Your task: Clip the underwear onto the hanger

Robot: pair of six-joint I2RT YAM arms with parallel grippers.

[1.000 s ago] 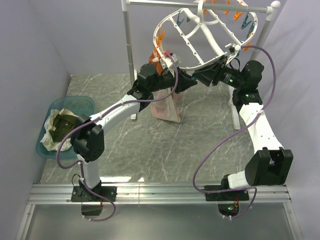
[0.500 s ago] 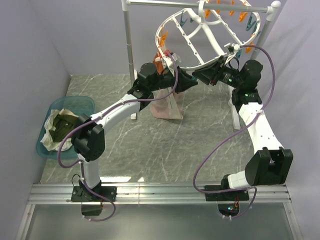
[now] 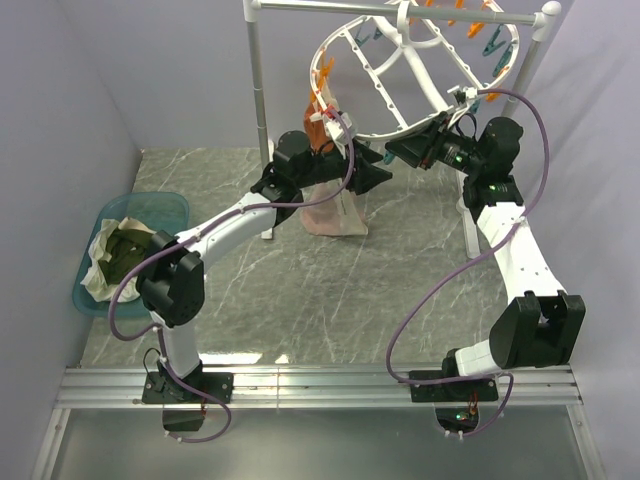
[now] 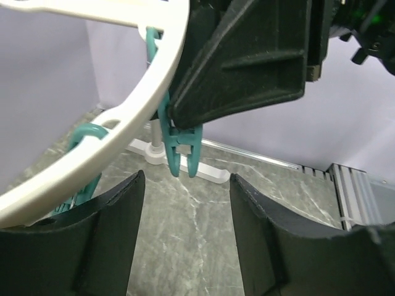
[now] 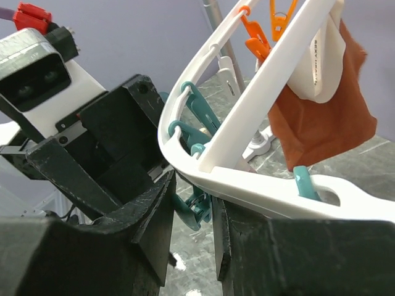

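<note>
Our right end effector (image 5: 192, 194) is clamped on a teal peg (image 4: 179, 145) at the hanger (image 5: 247, 182) rim. Our left end effector (image 4: 185, 179) waits just below, fingers apart. We see the underwear (image 3: 335, 215) hanging behind the left arm, over the tabletop (image 3: 300, 290).

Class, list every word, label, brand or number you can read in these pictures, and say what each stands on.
Dark lettering on the pale waistband of the rust-orange garment, right wrist view: too small and blurred to read.
No other words, numbers or signs are legible in any view.
</note>
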